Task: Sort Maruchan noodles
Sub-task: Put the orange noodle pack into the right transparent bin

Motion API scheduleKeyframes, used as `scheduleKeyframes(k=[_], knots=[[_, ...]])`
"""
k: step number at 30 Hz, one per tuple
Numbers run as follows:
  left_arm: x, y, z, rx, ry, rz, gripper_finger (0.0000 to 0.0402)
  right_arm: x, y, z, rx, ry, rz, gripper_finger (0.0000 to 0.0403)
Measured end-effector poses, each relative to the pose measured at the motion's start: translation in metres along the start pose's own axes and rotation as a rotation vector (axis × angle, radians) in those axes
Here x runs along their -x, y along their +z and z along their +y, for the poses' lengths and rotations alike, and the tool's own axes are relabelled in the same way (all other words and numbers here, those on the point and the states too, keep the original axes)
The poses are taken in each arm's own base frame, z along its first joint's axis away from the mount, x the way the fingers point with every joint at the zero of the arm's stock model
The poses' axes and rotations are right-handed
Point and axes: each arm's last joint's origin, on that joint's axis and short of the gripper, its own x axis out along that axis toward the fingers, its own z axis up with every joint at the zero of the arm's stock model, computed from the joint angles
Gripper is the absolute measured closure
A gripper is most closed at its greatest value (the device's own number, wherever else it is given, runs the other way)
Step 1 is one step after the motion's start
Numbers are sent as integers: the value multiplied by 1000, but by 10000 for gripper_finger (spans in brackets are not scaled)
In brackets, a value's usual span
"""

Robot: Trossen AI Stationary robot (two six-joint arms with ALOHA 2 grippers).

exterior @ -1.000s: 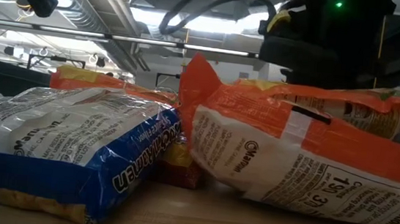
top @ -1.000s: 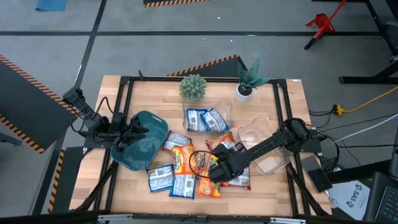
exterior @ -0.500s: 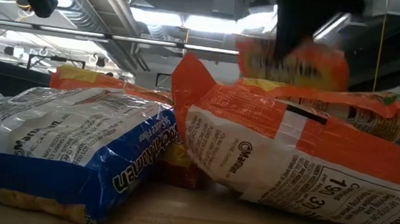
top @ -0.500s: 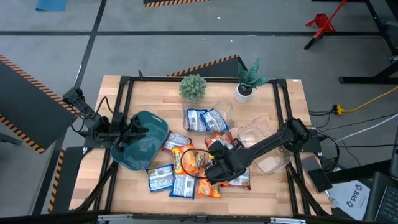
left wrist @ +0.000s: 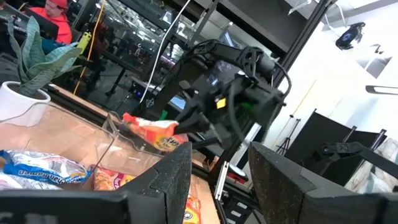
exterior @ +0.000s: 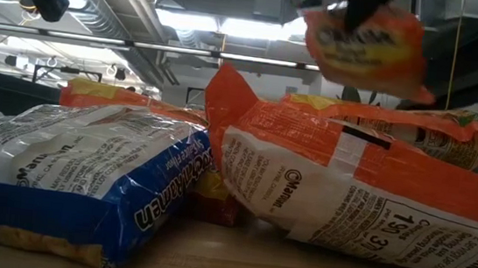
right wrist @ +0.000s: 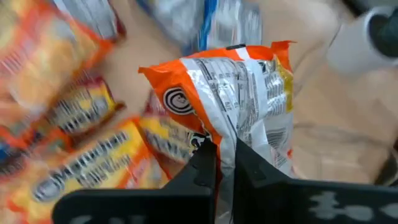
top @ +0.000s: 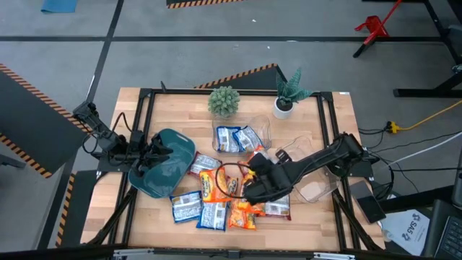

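The right gripper [right wrist: 217, 163] is closed on the edge of an orange packet [right wrist: 239, 99], pinching its crimped end between both fingers, so the packet hangs beyond the fingertips above the loose pile. In the low view that lifted orange packet [exterior: 366, 48] is clear of the packets on the tabletop [exterior: 235, 261], dangling high above a big orange packet lying at a slant. From above, the right gripper [top: 254, 189] sits over the middle of the pile, just beside the clear tubs.

On the tabletop [top: 332, 115] I count two blue-and-white packets inside one clear tub [top: 242, 137]; a second clear tub [top: 303, 170] stands to its right, partly hidden by the right arm, and I cannot tell what is in it. Two more blue-and-white packets [top: 196, 209] lie loose at the near-left of the pile, about three orange-yellow ones [top: 215, 184] in the centre, and a red-brown one [top: 278, 209] under the arm; overlaps make the exact count uncertain. One dark teal bin [top: 164, 172] sits at the left, and two small potted plants [top: 224, 101] at the far edge.

The right arm reaches in from the right edge, stretched diagonally across the tabletop with the wrist bent down. The left gripper [top: 153, 155] waits over the teal bin's rim, arm folded at the left edge; its fingers [left wrist: 163, 183] stand apart with nothing between them.
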Motion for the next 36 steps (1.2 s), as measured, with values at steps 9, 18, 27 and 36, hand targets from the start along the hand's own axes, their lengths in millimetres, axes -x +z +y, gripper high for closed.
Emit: scheduleKeyframes(k=[9,18,27,36], knots=[[0,0,0,5,1,3,247,-3,-19,-6,44,11,142,402],[0,0,1,6,22,-5,247,44,-35,-28,44,161,148,402],[0,0,2,4,57,-19,247,63,-35,-70,4,212,69,403],[0,0,3,-3,82,-21,247,32,-54,-120,-144,108,159,403]])
